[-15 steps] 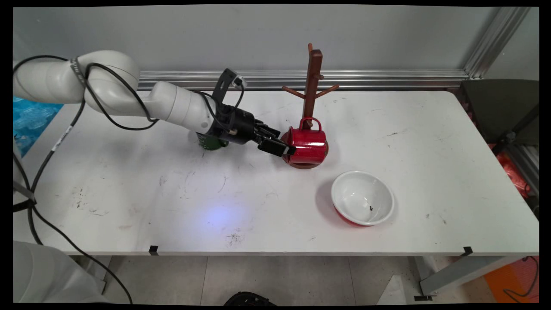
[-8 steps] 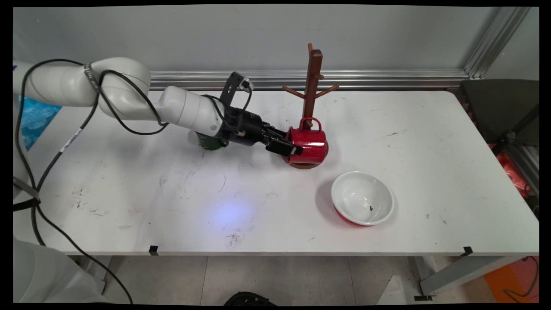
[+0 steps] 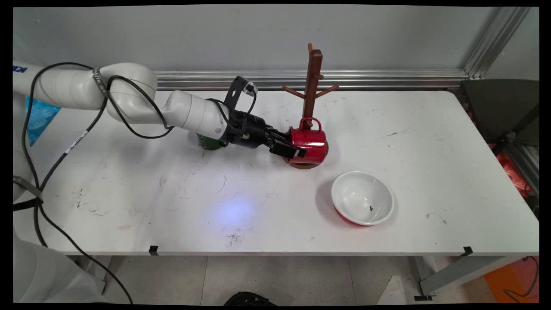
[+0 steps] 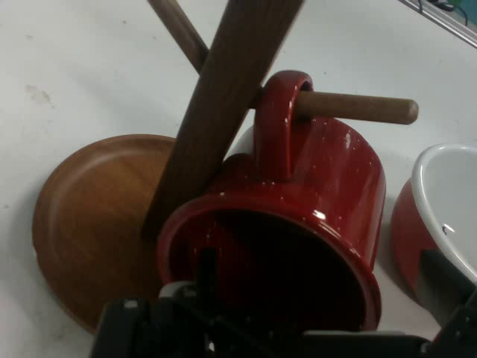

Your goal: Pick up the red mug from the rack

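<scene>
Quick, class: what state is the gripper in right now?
Gripper: open at the rim of the red mug, one finger inside it, while the mug's handle hangs on a peg of the wooden mug tree.

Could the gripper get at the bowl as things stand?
Probably not directly: the gripper is at the rim of the red mug, whose handle is hooked on a rack peg. Otherwise the bowl sits open, with bare table between.

Red mug [image 3: 309, 144] [image 4: 298, 224] (on its side) hangs from rack peg [image 4: 358, 108].
</scene>
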Action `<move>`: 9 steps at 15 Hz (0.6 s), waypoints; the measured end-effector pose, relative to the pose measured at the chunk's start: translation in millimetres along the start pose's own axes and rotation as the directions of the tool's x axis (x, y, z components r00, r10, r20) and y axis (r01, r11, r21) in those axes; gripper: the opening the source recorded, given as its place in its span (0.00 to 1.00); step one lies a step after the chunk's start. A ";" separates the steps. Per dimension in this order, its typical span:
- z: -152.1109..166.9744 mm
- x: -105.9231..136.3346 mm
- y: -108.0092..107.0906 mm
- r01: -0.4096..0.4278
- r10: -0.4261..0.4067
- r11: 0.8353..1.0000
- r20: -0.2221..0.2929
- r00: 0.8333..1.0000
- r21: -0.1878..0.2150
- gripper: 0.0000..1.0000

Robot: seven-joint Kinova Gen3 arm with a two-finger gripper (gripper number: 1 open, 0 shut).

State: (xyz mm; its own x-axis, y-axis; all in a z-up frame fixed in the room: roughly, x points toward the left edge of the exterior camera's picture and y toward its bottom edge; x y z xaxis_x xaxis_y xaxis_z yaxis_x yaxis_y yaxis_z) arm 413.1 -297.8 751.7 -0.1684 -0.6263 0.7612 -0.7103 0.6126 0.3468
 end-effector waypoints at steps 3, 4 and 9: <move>0.7 0.2 1.8 0.000 0.000 1.000 0.002 1.000 -0.004 1.00; 0.8 0.8 2.7 0.001 -0.001 1.000 0.003 1.000 -0.006 0.00; -0.7 4.1 7.3 0.000 0.000 1.000 0.008 1.000 -0.016 0.00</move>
State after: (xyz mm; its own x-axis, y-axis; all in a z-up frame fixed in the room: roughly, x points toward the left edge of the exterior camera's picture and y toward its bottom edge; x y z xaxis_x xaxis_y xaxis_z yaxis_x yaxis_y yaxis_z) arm 407.8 -295.6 757.8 -0.1735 -0.6301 0.7569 -0.6993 0.6200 0.3558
